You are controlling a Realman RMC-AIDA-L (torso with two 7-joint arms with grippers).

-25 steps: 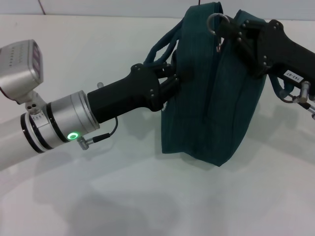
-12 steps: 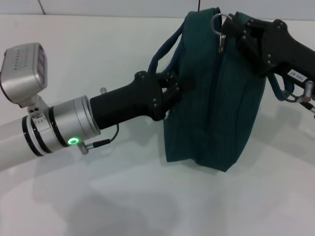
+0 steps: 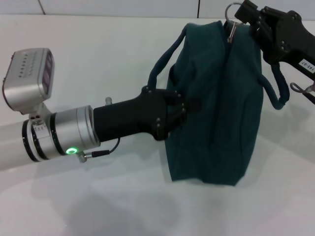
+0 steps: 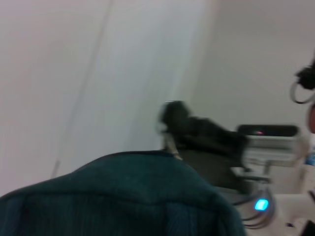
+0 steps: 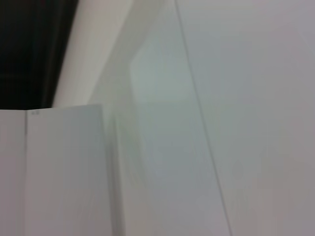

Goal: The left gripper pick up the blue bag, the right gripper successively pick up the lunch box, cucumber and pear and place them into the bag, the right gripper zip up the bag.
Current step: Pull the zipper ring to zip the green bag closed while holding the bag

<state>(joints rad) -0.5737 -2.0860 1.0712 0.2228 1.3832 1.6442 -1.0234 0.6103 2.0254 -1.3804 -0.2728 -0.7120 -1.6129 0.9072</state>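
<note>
The blue bag (image 3: pixel 216 98) stands upright on the white table, its top closed along the zipper line. My left gripper (image 3: pixel 183 105) is shut on the bag's left side, below the loop handle (image 3: pixel 162 61). My right gripper (image 3: pixel 241 14) is at the bag's far top end, shut on the zipper's metal ring pull (image 3: pixel 231 22). The left wrist view shows the bag's top (image 4: pixel 123 191) and, beyond it, the right gripper (image 4: pixel 170 118) at the zipper. The lunch box, cucumber and pear are out of view. The right wrist view shows pale surfaces and a dark area at the top left.
The white table (image 3: pixel 98 49) runs to a pale wall at the back. The bag's second handle (image 3: pixel 278 91) hangs under the right arm. The left arm's silver link with green light (image 3: pixel 71 132) lies low over the table's left side.
The right gripper has moved away and to the right, drawing the ring pull along the bag's top. The bag has turned and stands more upright. The left gripper shifted right and down.
</note>
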